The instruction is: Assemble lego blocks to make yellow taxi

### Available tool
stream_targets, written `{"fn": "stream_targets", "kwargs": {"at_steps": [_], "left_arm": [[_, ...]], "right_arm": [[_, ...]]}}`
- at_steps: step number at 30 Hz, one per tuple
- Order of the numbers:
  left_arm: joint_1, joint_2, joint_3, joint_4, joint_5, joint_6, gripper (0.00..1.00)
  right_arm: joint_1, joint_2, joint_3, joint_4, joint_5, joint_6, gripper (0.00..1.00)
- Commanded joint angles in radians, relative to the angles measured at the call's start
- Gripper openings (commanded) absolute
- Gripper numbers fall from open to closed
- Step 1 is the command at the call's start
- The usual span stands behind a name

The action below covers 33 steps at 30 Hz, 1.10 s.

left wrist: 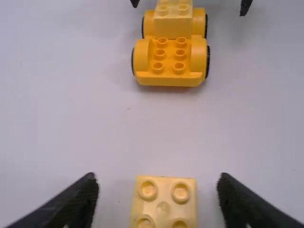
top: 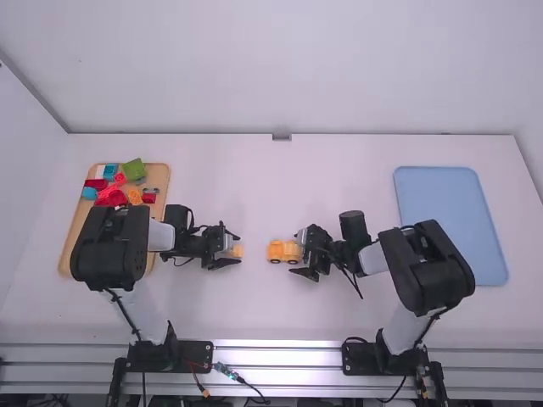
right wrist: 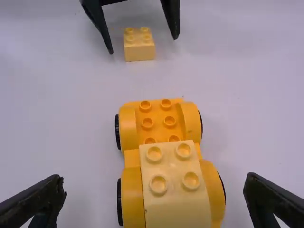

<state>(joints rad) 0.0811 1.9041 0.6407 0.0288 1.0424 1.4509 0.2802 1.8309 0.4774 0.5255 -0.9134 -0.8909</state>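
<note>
My left gripper (top: pixel 233 247) stands open around a pale yellow block (top: pixel 237 251) on the table, left of the middle. In the left wrist view the block (left wrist: pixel 164 204) lies between the open fingers of the left gripper (left wrist: pixel 157 190), touching neither. My right gripper (top: pixel 300 253) is open at the right end of the orange-yellow car base (top: pixel 276 251). The right wrist view has the car base (right wrist: pixel 130 130) with a pale yellow block (right wrist: pixel 173 185) on its near half; the right gripper (right wrist: pixel 154 190) has a finger either side, apart from it.
A wooden tray (top: pixel 78 242) at the left holds several coloured blocks, partly behind the left arm. A blue tray (top: pixel 450 220) lies at the right. A short stretch of white table (left wrist: pixel 109 123) separates the loose block from the car base.
</note>
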Motion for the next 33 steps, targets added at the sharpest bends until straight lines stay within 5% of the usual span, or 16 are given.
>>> {"fn": "stream_targets", "kwargs": {"at_steps": [1, 26, 33], "left_arm": [[-0.003, 0.009, 0.019, -0.029, 0.014, -0.021, 0.60], [-0.002, 0.052, 0.064, -0.078, 0.034, -0.022, 0.63], [-0.003, 0.052, 0.056, -0.072, 0.008, -0.020, 0.53]], "right_arm": [[0.001, 0.012, 0.022, -0.025, -0.033, -0.050, 1.00], [0.001, 0.012, 0.033, -0.040, -0.037, -0.049, 1.00], [0.001, 0.012, 0.033, -0.040, -0.036, -0.049, 1.00]]}}
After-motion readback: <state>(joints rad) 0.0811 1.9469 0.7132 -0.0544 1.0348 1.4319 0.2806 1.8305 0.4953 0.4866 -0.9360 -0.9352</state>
